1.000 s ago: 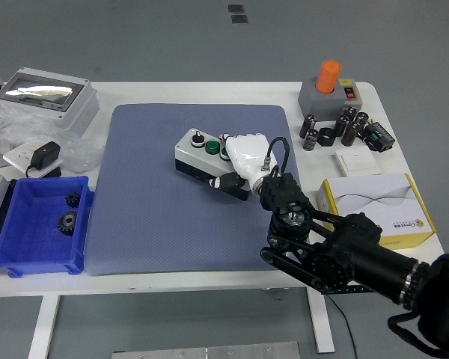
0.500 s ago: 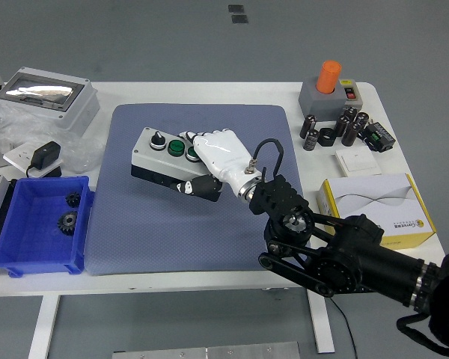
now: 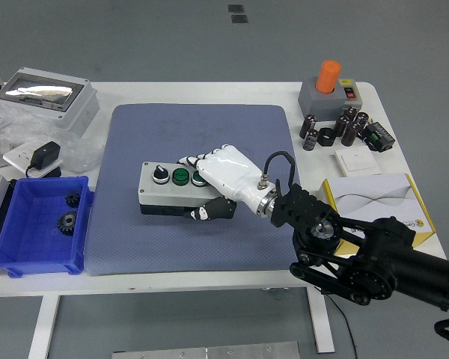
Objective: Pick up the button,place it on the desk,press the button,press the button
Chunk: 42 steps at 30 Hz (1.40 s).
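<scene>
Your right hand (image 3: 223, 173) has its fingers clamped on the button box (image 3: 173, 188), which is still being moved over the mat (image 3: 135, 239), so setting down, releasing and both presses remain.

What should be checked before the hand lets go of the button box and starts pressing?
1. Button box lies flat on the blue mat: not yet.
2. Right hand grips the box's right end, thumb on its front: ok.
3. Both green buttons face up: ok.
4. Black knob uncovered: ok.
5. Box clear of the blue bin: ok.
6. Buttons already pressed: cannot tell.
</scene>
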Each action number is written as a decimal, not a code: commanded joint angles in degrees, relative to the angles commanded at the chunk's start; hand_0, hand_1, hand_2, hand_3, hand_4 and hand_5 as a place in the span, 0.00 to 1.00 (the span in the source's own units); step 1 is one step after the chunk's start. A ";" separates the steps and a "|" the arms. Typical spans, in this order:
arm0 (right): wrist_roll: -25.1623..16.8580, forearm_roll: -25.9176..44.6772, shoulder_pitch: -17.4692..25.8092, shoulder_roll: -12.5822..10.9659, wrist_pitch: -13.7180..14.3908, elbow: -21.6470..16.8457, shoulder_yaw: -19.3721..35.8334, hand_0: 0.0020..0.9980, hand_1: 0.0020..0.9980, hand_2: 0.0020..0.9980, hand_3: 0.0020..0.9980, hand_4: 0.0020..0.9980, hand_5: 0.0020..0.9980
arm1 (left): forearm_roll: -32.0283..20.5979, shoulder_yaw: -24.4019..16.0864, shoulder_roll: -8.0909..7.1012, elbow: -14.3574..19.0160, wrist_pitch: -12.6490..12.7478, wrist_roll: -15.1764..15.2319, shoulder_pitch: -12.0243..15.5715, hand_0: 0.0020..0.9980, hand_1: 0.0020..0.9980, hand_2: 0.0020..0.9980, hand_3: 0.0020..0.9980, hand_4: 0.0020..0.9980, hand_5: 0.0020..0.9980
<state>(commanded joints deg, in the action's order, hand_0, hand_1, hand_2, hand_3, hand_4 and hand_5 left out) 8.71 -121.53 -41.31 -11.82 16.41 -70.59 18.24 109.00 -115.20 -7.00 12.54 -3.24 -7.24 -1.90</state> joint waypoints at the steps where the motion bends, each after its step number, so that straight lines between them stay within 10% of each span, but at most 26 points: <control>1: -0.19 0.22 -0.01 0.07 -0.44 0.15 -0.68 0.00 0.14 0.25 0.35 0.39 0.00 | 0.09 -0.04 -0.01 0.00 -0.03 -0.01 0.02 0.65 0.66 0.64 0.73 0.78 0.67; 23: -3.74 1.07 1.95 3.67 5.85 8.03 -0.97 0.00 0.15 0.25 0.36 0.40 0.00 | 0.49 -0.18 0.23 0.05 -0.39 -0.16 0.03 0.65 0.66 0.64 0.73 0.78 0.66; 42: -2.33 -1.76 1.95 4.48 3.13 9.14 -0.04 0.10 0.26 0.38 0.49 0.61 0.00 | 0.35 -0.12 0.30 -0.21 -0.69 0.17 -0.10 0.65 0.66 0.64 0.73 0.78 0.66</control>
<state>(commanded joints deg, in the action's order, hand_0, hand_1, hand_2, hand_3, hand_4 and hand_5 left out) 6.38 -123.29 -39.36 -7.34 19.54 -61.45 18.20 109.36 -115.32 -6.71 12.33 -3.93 -7.08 -2.00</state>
